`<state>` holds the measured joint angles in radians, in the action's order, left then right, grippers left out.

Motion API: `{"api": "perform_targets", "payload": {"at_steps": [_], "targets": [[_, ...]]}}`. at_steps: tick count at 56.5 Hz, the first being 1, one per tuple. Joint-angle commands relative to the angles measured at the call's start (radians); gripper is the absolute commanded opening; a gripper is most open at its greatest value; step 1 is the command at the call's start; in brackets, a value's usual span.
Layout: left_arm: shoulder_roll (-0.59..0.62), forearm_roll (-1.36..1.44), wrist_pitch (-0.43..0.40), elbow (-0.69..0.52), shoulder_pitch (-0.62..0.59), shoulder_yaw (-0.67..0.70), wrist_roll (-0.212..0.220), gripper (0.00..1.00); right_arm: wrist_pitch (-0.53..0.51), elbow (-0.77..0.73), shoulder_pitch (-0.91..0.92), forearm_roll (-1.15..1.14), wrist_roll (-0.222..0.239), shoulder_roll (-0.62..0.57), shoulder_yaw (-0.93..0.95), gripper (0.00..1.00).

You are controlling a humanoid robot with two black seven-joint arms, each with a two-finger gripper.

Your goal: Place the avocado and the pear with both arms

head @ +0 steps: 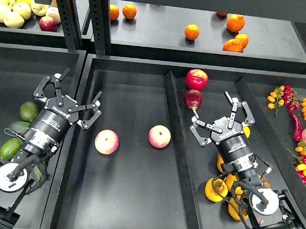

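Note:
Dark green avocados (29,111) lie in the left tray, beside and partly under my left arm. My left gripper (72,97) is open and empty, above the wall between the left tray and the middle tray, up and to the right of the avocados. Yellow-orange pears (216,189) lie in the tray to the right of the middle one, mostly hidden under my right arm. My right gripper (218,112) is open and empty, above that tray, just below a dark red apple (193,99).
Two pink-yellow apples (106,142) (159,136) lie in the middle tray (128,195). A red apple (196,79) lies at the back. Oranges (191,31) and pale apples (13,19) sit on the back shelf. Red chillies (295,122) and small fruit lie at far right.

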<state>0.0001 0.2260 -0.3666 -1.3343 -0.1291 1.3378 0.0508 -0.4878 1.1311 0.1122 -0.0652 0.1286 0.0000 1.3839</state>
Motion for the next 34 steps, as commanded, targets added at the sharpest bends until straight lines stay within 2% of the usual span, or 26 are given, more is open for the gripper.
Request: {"api": "perform_targets", "payload": {"at_steps": [1,34], "targets": [[0.000,-0.001,-0.003,-0.005,0.012,0.006,0.000,1.00,-0.001,0.004,-0.023,0.001,0.000,0.000,0.000,1.00],[0.000,-0.001,-0.005,-0.019,0.074,0.001,0.000,1.00,-0.001,0.027,-0.057,0.002,0.000,0.000,-0.013,1.00]]}}
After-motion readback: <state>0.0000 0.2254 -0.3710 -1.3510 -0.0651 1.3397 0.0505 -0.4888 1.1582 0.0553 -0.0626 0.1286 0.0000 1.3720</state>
